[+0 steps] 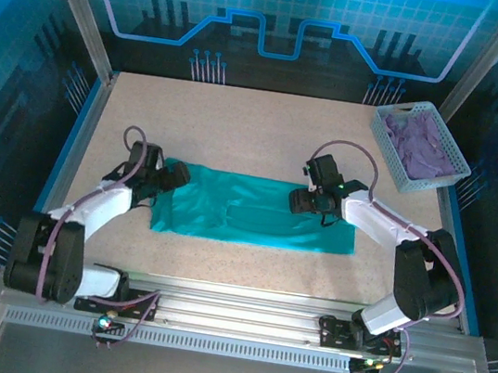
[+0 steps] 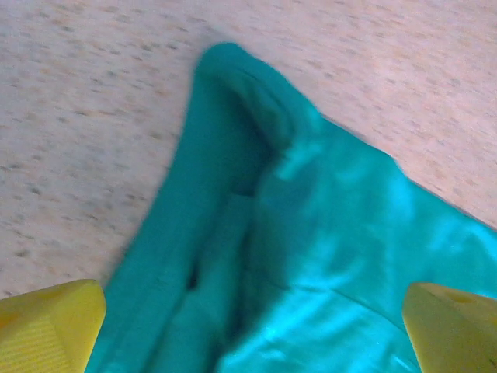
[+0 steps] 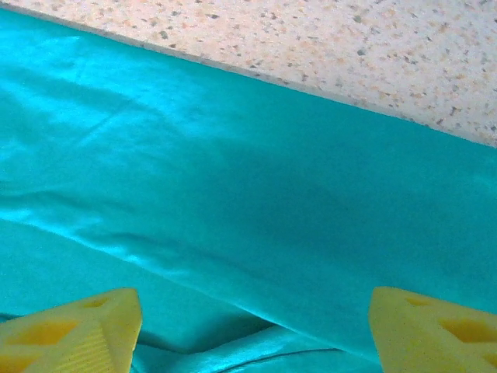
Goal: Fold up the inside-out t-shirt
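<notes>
Left gripper [image 2: 252, 330] over t-shirt [image 2: 349, 256] corner, right gripper [image 3: 255, 330] over far edge

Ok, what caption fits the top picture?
Open left tool and open right tool over a folded teal t-shirt.

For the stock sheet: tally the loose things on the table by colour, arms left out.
Teal: 1, the t-shirt, lying flat between the arms.
Purple: 1, the heap of cloth; separate pieces cannot be told apart.
Grey-blue: 1, the basket holding that heap, at the far right corner.
Total: 3
</notes>
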You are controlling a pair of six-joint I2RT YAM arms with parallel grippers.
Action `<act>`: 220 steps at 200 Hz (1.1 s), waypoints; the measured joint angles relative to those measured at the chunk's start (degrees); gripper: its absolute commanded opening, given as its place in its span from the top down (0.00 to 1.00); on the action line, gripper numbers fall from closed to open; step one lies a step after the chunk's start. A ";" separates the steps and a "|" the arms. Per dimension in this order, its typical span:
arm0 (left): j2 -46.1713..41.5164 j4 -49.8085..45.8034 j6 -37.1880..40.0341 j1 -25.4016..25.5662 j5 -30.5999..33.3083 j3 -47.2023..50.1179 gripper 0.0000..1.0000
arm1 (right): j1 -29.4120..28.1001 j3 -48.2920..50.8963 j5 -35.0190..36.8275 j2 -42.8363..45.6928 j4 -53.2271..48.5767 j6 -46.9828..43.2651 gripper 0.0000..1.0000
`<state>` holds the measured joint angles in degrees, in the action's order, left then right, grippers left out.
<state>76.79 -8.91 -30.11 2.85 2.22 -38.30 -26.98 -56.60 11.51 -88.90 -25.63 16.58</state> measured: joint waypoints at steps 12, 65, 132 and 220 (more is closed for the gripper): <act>3.65 -0.31 0.57 -1.03 0.07 -2.08 0.01 | -0.11 -0.26 -0.44 0.22 0.24 -0.24 0.21; 15.34 -1.31 3.58 -1.18 -5.01 -7.80 0.01 | -0.13 -0.39 -1.51 1.40 0.72 -0.59 0.21; 14.67 -1.99 5.03 2.34 -7.87 -6.95 0.24 | -0.11 0.15 -2.93 1.70 1.31 -0.44 0.21; 15.13 -1.73 4.79 3.54 -15.37 -5.01 0.80 | -0.11 0.15 -3.15 1.70 1.29 0.13 0.22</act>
<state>91.92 -10.63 -25.32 6.39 -13.15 -43.31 -27.09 -56.45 8.36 -87.20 -24.34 16.71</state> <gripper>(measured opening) 0.269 0.784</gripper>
